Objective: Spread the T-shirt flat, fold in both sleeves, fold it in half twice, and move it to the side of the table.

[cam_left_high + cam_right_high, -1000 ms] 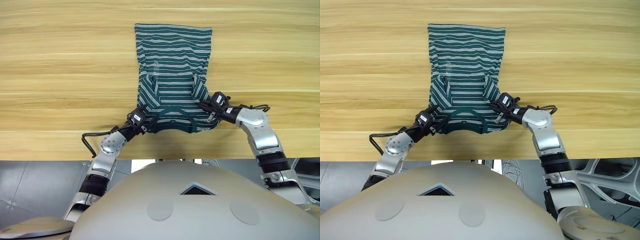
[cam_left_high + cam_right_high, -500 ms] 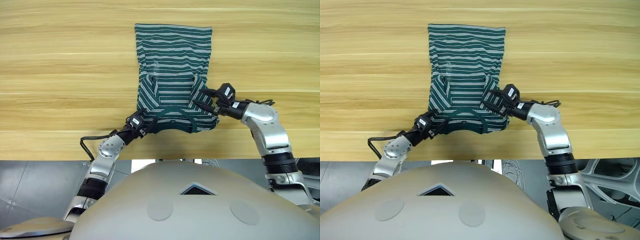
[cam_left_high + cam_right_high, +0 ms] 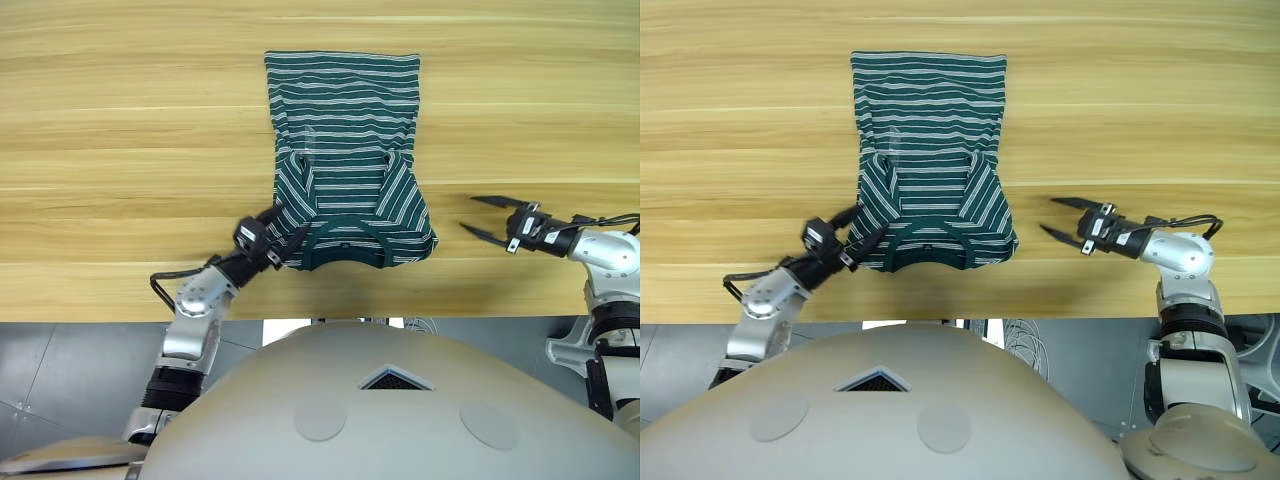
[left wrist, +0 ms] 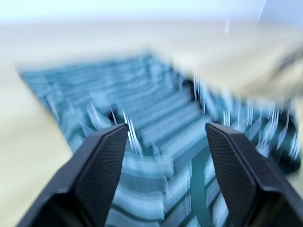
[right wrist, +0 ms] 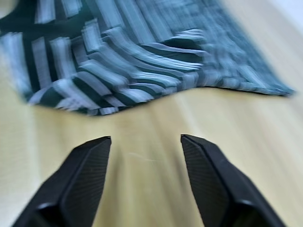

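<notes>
**Surface** (image 3: 120, 150). Pale wood planking that carries the garment.

**T-shirt** (image 3: 345, 130). Dark green with white stripes, lying flat at the middle of the surface. Both sleeves (image 3: 298, 190) are already turned in over the body, which makes a narrow rectangle. The long axis runs straight away from the robot, with the collar (image 3: 345, 232) at the near end and the hem (image 3: 342, 58) at the far end. Judged stage: sleeves done, first half-fold not yet made.

**Left gripper** (image 3: 290, 228). Sits at the shirt's near left corner, beside the collar. Its fingers (image 4: 102, 175) are spread wide with striped cloth showing between and beyond them. Nothing is clamped. Whether the tips touch the cloth cannot be told.

**Right gripper** (image 3: 468, 213). Sits over bare wood, well apart from the shirt's right edge and roughly level with the collar end. Its fingers (image 5: 85, 175) are spread wide and hold nothing. They point back toward the garment.

**Governing relation.** The shirt lies ahead of the left fingers and off to the inner side of the right ones, so the left arm is much the nearer. A lengthwise fold, collar to hem, likely calls for both near corners, so the right arm must first close its gap.
</notes>
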